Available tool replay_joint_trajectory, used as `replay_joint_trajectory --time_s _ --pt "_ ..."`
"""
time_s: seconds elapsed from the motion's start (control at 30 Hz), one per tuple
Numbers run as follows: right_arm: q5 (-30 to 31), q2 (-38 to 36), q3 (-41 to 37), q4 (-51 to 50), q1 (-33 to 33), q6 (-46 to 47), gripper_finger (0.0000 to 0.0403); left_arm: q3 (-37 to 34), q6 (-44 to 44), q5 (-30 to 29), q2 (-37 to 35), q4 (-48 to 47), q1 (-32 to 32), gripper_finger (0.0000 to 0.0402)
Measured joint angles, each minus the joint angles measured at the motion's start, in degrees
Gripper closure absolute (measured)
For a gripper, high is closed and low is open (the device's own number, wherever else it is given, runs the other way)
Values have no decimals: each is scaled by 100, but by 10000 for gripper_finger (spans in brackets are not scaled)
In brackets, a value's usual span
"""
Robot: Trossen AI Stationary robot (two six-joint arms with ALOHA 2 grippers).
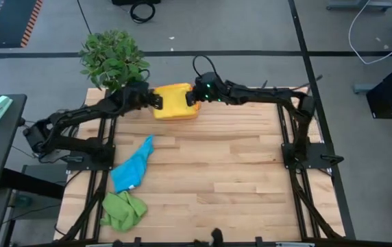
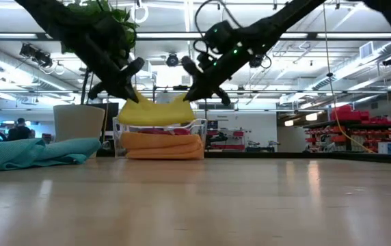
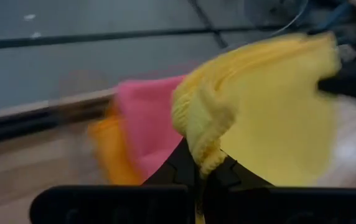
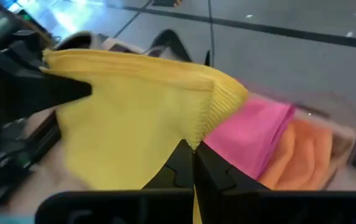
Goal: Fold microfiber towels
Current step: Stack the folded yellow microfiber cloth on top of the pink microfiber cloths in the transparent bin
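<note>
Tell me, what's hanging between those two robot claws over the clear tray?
A folded yellow towel, pinched at one end by the left gripper and at the other by the right gripper. The low view shows it above the tray.

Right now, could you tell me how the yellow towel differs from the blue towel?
The yellow towel hangs folded between both end effectors, left and right, above the clear tray; the blue towel lies loose and crumpled on the table, untouched. They differ in colour.
</note>
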Motion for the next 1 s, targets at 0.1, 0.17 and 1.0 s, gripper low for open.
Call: replay_joint_trajectory --time_s 0.1,0.17,1.0 --pt "-65 287 330 -126 -129 -93 400 11 257 374 247 257 361 392" --pt "-53 412 525 -224 -201 -130 400 23 397 519 386 337 517 392" --pt "-151 536 627 -897 -492 -237 265 1694 1039 521 1591 -1492 626 261"
